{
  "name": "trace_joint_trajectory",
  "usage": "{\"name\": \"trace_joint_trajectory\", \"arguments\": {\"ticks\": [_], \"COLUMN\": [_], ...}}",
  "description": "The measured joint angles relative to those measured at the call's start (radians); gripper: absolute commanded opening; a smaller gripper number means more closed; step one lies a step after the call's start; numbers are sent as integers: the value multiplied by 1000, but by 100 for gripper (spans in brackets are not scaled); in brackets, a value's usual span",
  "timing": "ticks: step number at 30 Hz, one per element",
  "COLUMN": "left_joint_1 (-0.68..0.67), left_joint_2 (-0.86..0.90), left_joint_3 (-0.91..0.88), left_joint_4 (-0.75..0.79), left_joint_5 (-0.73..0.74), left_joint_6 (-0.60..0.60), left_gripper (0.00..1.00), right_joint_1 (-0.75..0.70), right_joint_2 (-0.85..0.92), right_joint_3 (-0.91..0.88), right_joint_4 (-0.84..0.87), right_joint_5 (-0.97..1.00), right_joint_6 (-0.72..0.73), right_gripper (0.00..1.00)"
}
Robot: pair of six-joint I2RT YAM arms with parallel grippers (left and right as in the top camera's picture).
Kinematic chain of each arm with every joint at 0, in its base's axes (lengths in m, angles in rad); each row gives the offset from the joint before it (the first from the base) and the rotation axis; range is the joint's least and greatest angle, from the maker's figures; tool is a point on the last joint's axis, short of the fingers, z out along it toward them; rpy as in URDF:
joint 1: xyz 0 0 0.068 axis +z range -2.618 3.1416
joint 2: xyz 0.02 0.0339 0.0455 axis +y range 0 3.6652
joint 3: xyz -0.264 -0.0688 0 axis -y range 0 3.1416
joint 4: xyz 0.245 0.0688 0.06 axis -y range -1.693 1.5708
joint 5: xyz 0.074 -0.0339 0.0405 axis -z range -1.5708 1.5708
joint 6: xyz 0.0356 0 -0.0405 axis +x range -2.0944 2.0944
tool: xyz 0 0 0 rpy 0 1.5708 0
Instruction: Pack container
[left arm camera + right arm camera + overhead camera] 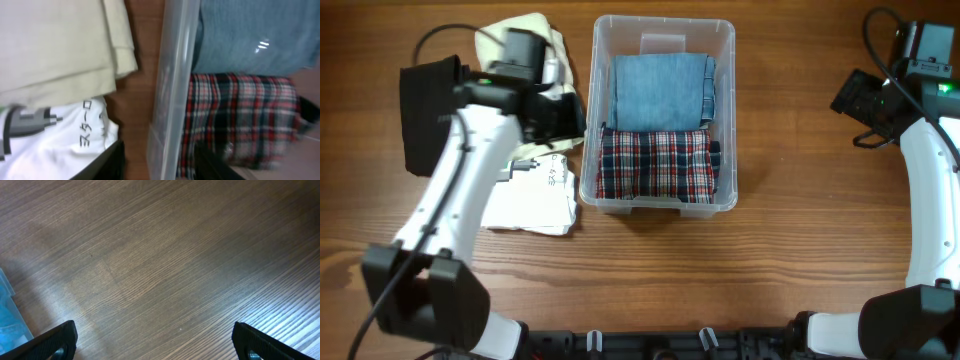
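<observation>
Wood worktop (pixel 790 240): overhead, brown grain; it carried everything.
Overhead, container (pixel 665 28): clear plastic; it stood at the far middle of the worktop, its long side running away from the robot.
Overhead, denim (pixel 658 90): pale blue and folded; it lay in the container's far half.
Overhead, plaid (pixel 655 165): a red, white and dark check, folded; it filled the near half and touched the denim.
Overhead, cream cloth (pixel 535 28): it lay left of the container at the far side.
Overhead, white cloth (pixel 535 205): it carried dark print and lay nearer the robot, just beside the container's left wall.
Overhead, black cloth (pixel 428 115): it lay furthest left.
Overhead, left claw (pixel 565 118): it hung above the cloths, just beside the container's left wall; its fingers could not be made out here.
Overhead, right claw (pixel 850 98): it was near the right edge, well apart from the container.
Left wrist, left claw: partly open and holding nothing. One finger (pixel 107 162) stood over the white cloth outside the wall, the other (pixel 210 162) over the plaid, with the wall between them. Bare wood showed between the outer finger and the wall; whether the inner one touched it could not be told.
Left wrist, cloths: the cream cloth overlapped the white cloth.
Right wrist, right claw: its fingers (pixel 50 342) were spread wide at the lower corners, with nothing between them and bare wood below.
</observation>
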Motion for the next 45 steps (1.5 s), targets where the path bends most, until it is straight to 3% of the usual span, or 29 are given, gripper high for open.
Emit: {"name": "trace_joint_trajectory", "arguments": {"ticks": [3, 5, 9, 11, 21, 28, 32, 45], "left_joint_1": [-100, -126, -119, -113, -97, -74, -62, -62], "left_joint_2": [33, 52, 59, 59, 59, 59, 59, 87], "left_joint_3": [1, 1, 1, 1, 1, 3, 3, 3], "left_joint_4": [22, 26, 40, 47, 67, 70, 70, 77], "left_joint_5": [-118, -179, -244, -259, -243, -224, -224, -224], "left_joint_6": [-4, -14, -60, -80, -108, -111, -113, -95], "left_gripper": [40, 40, 58, 61, 27, 17, 4, 4], "right_joint_1": [0, 0, 0, 0, 0, 0, 0, 0], "right_joint_2": [0, 0, 0, 0, 0, 0, 0, 0], "right_joint_3": [0, 0, 0, 0, 0, 0, 0, 0], "right_joint_4": [0, 0, 0, 0, 0, 0, 0, 0], "right_joint_5": [0, 0, 0, 0, 0, 0, 0, 0], "right_joint_6": [0, 0, 0, 0, 0, 0, 0, 0], "right_gripper": [100, 100, 100, 100, 100, 100, 100, 100]}}
